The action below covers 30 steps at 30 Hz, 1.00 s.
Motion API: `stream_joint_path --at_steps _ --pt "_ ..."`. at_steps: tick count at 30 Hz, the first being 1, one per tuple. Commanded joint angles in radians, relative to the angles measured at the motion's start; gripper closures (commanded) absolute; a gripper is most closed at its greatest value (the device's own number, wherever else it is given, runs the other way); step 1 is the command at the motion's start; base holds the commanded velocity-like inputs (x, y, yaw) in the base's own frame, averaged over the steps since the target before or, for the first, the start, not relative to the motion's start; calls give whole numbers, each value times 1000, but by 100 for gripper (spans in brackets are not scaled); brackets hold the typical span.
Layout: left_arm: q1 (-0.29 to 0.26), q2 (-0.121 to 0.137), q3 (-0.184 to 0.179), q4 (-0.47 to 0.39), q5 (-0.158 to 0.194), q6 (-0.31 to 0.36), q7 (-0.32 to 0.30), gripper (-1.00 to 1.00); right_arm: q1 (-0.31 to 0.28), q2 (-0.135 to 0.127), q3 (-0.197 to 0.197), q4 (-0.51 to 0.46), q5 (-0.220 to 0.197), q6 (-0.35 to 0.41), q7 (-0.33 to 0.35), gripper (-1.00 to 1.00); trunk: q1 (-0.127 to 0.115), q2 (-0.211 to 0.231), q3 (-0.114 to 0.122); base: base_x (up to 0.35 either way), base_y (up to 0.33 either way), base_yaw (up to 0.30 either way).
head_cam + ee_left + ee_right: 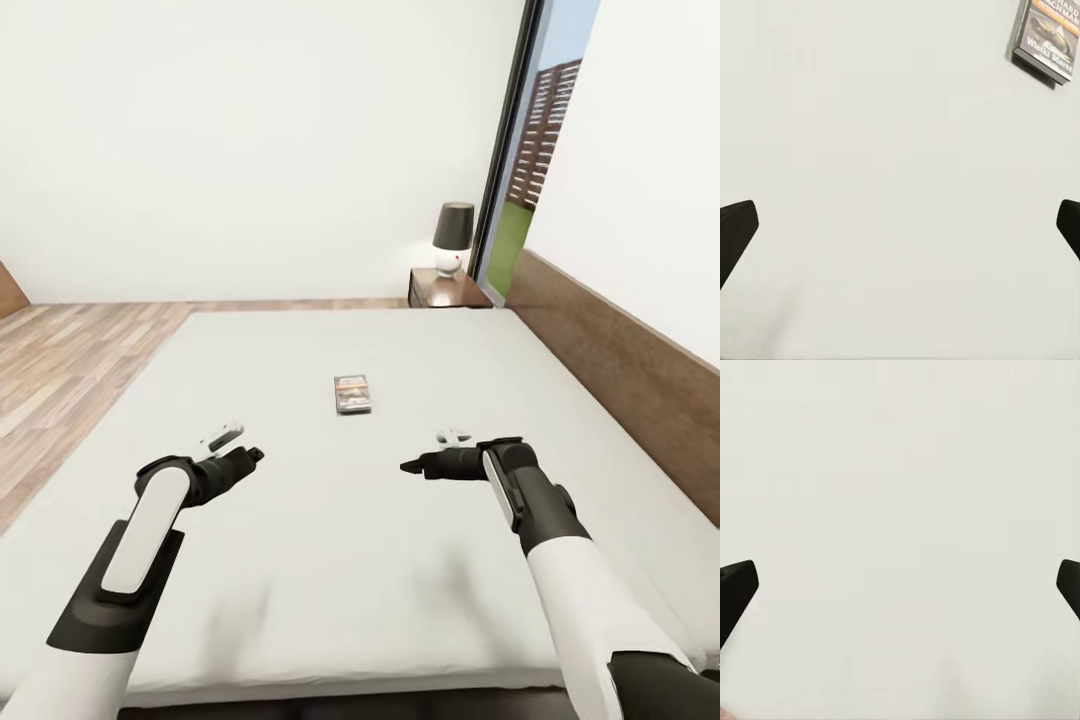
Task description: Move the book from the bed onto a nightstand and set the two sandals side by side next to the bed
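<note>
You were at the first step: fetching the small dark-covered paperback book [352, 394], which lay flat near the centre of the head view on the pale grey-white mattress of the dark-framed wooden bed [300, 560]. Both arms hung over the mattress in the lower half of that view. The left gripper [240, 452] and the right gripper [420, 465] each had fingers spread wide, holding nothing; both sat short of the book, with it between them and farther up the frame.

The next move, in my judgement, called for reaching one gripper forward to the book's edge, since a thin flat cover offers little to pinch. The low dark brown wooden nightstand [447, 290] with its grey-shaded lamp [453, 238] stood at upper right, beyond the bed.

In the left wrist view's upper right corner, the cover [1045, 37] showed white lettering, partly cropped: "HARD" over "ACHMAN".
</note>
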Motion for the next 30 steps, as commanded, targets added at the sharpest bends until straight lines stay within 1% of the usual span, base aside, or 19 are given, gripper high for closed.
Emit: stream_joint_path --at_steps 1,4,5,25,30 --pt "0 0 -2 -1 8 1 10 -100 -1 1 -4 0 11 4 9 -100 0 -1 -3 0 0 0" --pt "1 1 -2 -1 8 1 11 -100 -3 2 -4 8 11 6 9 -100 0 -1 -7 0 0 0" --pt "2 5 -2 -1 8 1 12 -100 -12 2 -4 31 10 7 8 -100 0 -1 -9 0 0 0" --pt "13 12 -3 0 11 5 4 -100 -66 2 -4 161 10 0 7 -100 0 -1 -40 0 0 0" --pt "15 13 -2 40 13 8 -3 -100 -71 3 -3 179 14 -11 6 -100 0 -1 -47 0 0 0"
